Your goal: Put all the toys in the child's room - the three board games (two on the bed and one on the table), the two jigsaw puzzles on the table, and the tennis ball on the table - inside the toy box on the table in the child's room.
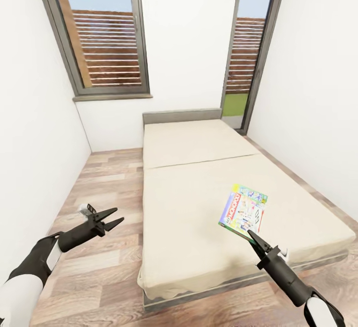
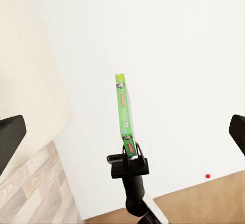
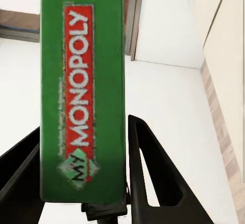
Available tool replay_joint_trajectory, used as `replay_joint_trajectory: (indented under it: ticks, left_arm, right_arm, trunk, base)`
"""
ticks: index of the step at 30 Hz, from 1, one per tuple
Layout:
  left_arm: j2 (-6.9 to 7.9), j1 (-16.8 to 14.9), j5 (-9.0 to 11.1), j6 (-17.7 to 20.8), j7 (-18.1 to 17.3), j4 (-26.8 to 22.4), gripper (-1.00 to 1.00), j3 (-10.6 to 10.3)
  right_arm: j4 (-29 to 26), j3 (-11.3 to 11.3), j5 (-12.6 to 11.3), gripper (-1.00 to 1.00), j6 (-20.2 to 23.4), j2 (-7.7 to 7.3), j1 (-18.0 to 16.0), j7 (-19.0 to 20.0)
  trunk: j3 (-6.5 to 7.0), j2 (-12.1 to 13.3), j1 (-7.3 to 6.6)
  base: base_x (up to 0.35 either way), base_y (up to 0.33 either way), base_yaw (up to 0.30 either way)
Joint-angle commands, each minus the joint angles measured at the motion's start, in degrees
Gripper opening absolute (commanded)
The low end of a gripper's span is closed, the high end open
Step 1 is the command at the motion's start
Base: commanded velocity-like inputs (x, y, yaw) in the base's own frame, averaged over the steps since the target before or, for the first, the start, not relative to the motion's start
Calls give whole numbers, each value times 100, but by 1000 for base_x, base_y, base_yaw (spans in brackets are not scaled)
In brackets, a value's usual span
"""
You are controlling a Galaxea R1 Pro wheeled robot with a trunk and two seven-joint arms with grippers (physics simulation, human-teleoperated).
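Head view: the right gripper (image 1: 254, 237) pinches the board game (image 1: 243, 211) by its near edge, lifted above the bed (image 1: 199, 207) for carrying, while the left gripper (image 1: 113, 217) waits open beside it.

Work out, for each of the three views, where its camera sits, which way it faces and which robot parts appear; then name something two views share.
Head view: atop the robot, looking down at the bed; both arms show.
Left wrist view: on the left arm, facing the right pincer holding the board game; own fingertips at the edges.
Right wrist view: looks along its fingers at the game's green edge.
Shared: the board game.
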Motion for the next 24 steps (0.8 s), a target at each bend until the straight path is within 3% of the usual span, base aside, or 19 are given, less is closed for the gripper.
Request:
replay_joint_trajectory:
  ticks: [1, 11, 24]
  left_arm:
    - [1, -1, -4, 57, -44, -2, 100, 3]
    - [27, -1, -1, 44, -65, -3, 100, 171]
    - [28, -1, -10, 41, -59, -2, 100, 205]
  right_arm:
    - [5, -4, -34, -100, 39, 1, -5, 8]
    - [2, -4, -34, -100, 33, 4, -5, 6]
    - [2, -4, -25, -100, 33, 2, -5, -1]
  trunk:
    - [1, -2, -1]
    - [51, -2, -1]
    - [288, 519, -286]
  base:
    - [0, 0, -245]
    - [0, 0, -207]
    - [0, 0, -10]
